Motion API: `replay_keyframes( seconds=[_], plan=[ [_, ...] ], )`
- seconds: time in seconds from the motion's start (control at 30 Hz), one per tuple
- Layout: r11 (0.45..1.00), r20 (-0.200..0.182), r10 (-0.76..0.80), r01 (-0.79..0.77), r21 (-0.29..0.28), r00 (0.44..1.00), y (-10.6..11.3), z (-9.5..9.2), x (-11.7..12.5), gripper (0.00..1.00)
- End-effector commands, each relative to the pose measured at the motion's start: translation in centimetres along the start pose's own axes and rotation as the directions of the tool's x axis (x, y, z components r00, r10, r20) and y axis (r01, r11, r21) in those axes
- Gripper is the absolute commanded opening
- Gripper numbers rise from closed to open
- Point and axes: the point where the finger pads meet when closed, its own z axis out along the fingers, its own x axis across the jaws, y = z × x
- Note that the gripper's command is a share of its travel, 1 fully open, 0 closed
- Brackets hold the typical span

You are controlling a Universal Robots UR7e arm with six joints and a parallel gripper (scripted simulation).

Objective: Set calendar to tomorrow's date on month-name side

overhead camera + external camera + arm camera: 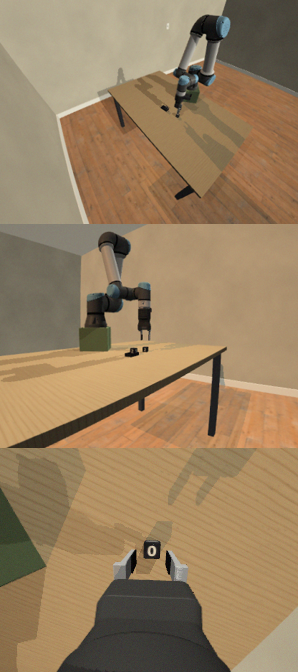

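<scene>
A small black cube (152, 550) lies alone on the table with a white 0 on its top face; in the exterior view it (145, 349) shows a 2 on its side. My gripper (151, 557) (144, 337) hangs straight above this cube, open and empty, well clear of it. The black tray (132, 353) sits to the cube's left with the other cube (132, 350) in it, showing a 2. In the top view the tray (162, 107) and the loose cube (178, 115) are small dark shapes, the cube under the gripper (178, 106) and the tray to the gripper's left.
The green base block (94, 339) of the arm stands behind the tray, and shows at the left edge of the wrist view (15, 548). The table edge lies to the right (200, 355).
</scene>
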Motion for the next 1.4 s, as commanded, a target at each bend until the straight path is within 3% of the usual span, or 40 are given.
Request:
replay_keyframes(
  seconds=[0.0, 0.67, 1.37],
  plan=[
    [1.0, -0.001, 0.0, 0.0, -0.001, 1.0, 0.0, 1.0, 0.1, 0.87],
    [1.0, -0.001, 0.0, 0.0, -0.001, 1.0, 0.0, 3.1, 0.1, 0.87],
    [1.0, -0.001, 0.0, 0.0, -0.001, 1.0, 0.0, 3.4, 0.1, 0.87]
  ],
)
